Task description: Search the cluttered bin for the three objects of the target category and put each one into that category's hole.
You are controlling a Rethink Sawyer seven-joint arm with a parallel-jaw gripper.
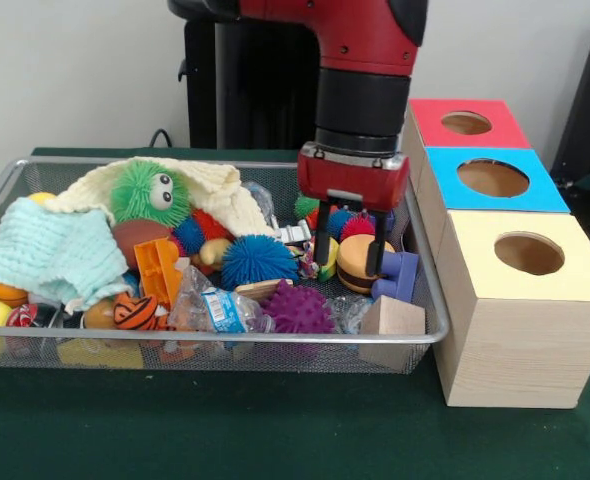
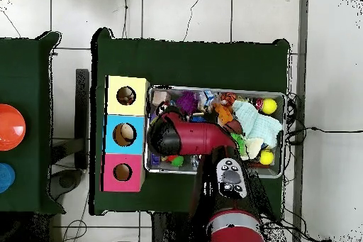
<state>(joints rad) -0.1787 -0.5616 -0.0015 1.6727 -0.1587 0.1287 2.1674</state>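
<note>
The wire mesh bin [image 1: 275,338] is full of toys; it also shows in the overhead view [image 2: 283,136]. My gripper [image 1: 347,255] is down inside the bin's left end, open, its two black fingers [image 1: 322,238] standing on either side of a brown and yellow burger-shaped toy [image 1: 355,268]. A small speckled many-coloured bit [image 1: 306,264] shows just right of the right finger; I cannot tell whether it is one of the confetti lumps. No other lump is plainly visible. The hole [image 1: 528,253] in the yellow-topped box is not empty; it also shows in the overhead view [image 2: 126,96], where the arm hides the gripper.
Blue-topped box [image 1: 495,180] and red-topped box [image 1: 465,122] stand behind the yellow one. In the bin are a blue spiky ball [image 1: 258,260], a purple spiky ball [image 1: 297,310], a green fuzzy toy with eyes [image 1: 150,192], cloths [image 1: 50,250], a wrapper [image 1: 220,310] and a wooden block [image 1: 390,320].
</note>
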